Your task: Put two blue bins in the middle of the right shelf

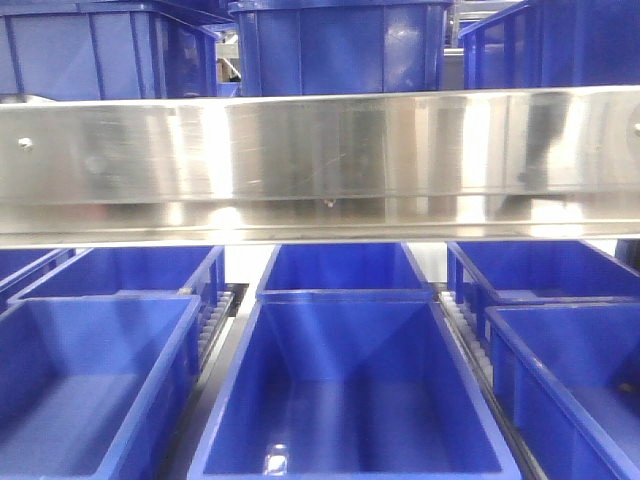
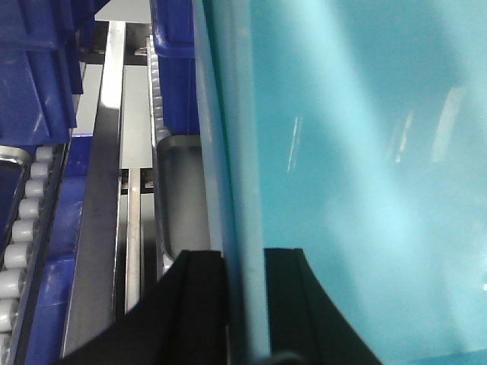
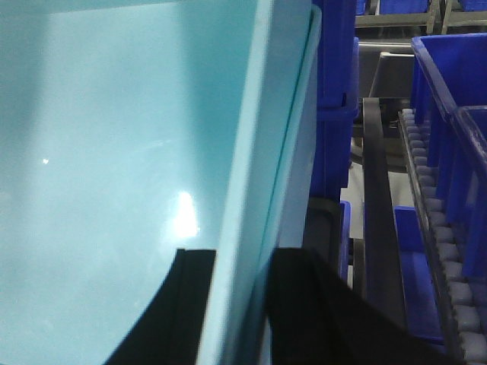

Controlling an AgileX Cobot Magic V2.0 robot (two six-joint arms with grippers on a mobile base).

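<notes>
An empty blue bin [image 1: 345, 400] fills the lower middle of the front view, with a second blue bin [image 1: 343, 268] directly behind it on the same shelf lane. No gripper shows in that view. In the left wrist view my left gripper [image 2: 245, 304] is shut on the blue bin's left wall [image 2: 228, 190], one black finger [image 2: 199, 304] outside and the other inside; the bin's inside [image 2: 365, 152] looks pale teal. In the right wrist view my right gripper [image 3: 243, 304] is shut on the bin's right wall [image 3: 259, 190] in the same way.
A wide shiny metal shelf beam [image 1: 320, 165] crosses the front view just above the bins, with more blue bins [image 1: 340, 45] on the level above. Blue bins stand left [image 1: 90, 380] and right [image 1: 570, 360]. Roller tracks [image 2: 23, 228] [image 3: 441, 228] and metal rails run beside the lanes.
</notes>
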